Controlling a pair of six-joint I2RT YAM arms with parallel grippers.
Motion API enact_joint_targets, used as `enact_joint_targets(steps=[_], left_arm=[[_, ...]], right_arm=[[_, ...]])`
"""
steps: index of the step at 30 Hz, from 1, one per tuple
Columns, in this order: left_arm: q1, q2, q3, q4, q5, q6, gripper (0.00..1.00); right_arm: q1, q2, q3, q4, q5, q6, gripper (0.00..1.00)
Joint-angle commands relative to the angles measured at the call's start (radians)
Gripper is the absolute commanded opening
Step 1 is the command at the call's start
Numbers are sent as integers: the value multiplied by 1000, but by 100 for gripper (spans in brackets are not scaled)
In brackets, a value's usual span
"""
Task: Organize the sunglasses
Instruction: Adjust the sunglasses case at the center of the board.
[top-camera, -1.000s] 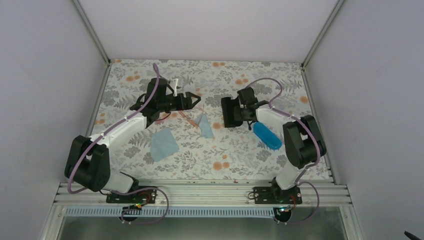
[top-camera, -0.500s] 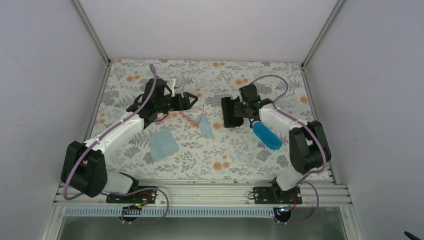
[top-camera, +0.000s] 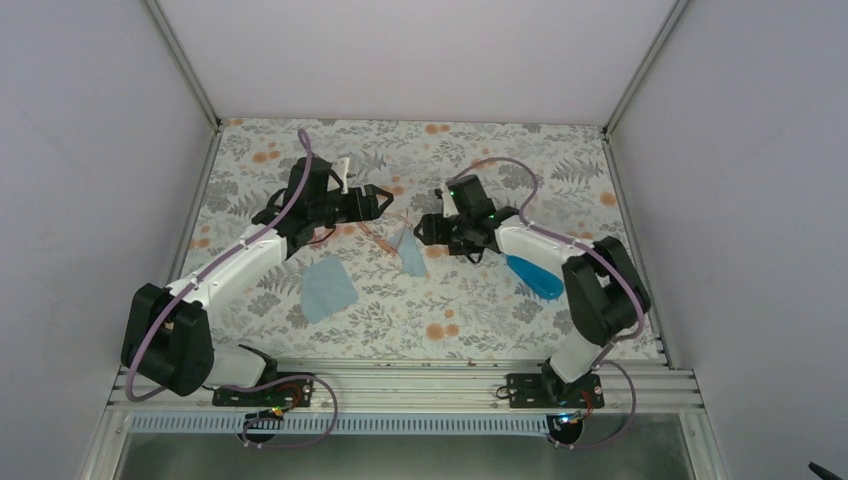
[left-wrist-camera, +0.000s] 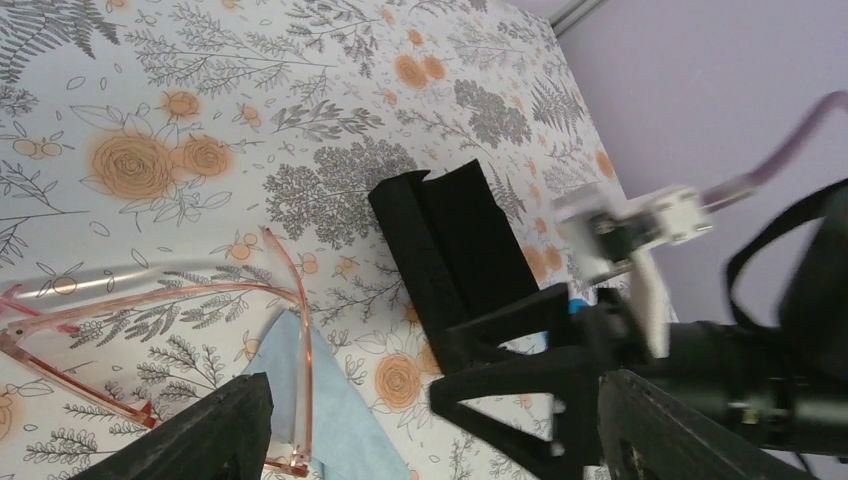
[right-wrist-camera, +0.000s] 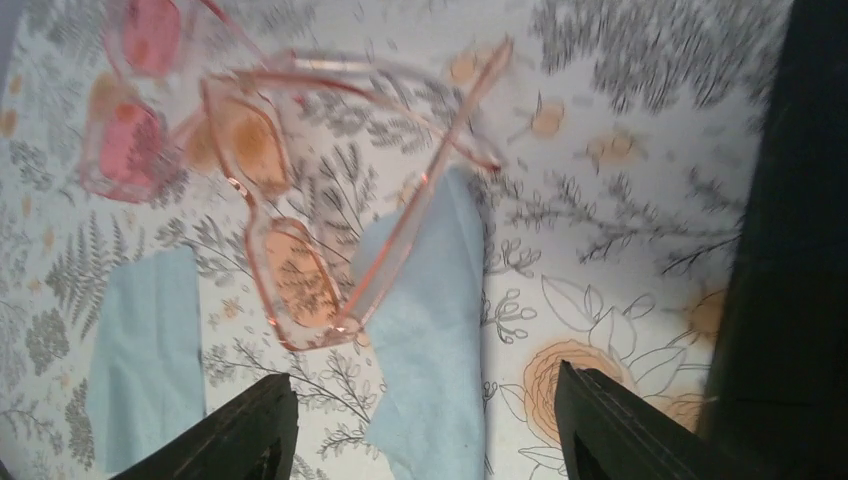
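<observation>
Two end effectors are hovering low over the surface (top-camera: 250, 160), flanking the work so either can reach it. Holding nothing, the left end effector (top-camera: 390, 203) and the right end effector (right-wrist-camera: 422, 378) are both gaping wide. The sunglasses (top-camera: 383, 232) are lying unfolded between them mid-surface, one temple resting across a cloth (right-wrist-camera: 440, 300), probably awaiting folding.

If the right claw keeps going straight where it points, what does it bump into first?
Probably the light blue cloth right ahead of the right claw, with an arm of the sunglasses lying across it. How high the claw hovers is unclear.
</observation>
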Motion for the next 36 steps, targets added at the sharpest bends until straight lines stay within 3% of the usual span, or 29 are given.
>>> enact_joint_targets(steps=[1,10,22,30,36], left_arm=[[1,-8,1,2,3,-8,80],[2,17,-19,24,25,-17,78],[2,29,-20,29,33,-13,78],[1,24,-24,19,27,-9,78],[2,21,-27,18,17,-9,78]], right_arm=[[0,82,-28,60,-84,48,66],[1,102,-46,-53,137,56,63],[-14,89,-56,-197,514,163,74],[-42,107,-1,-187,545,136,78],[-29,67,-17,-186,479,98,77]])
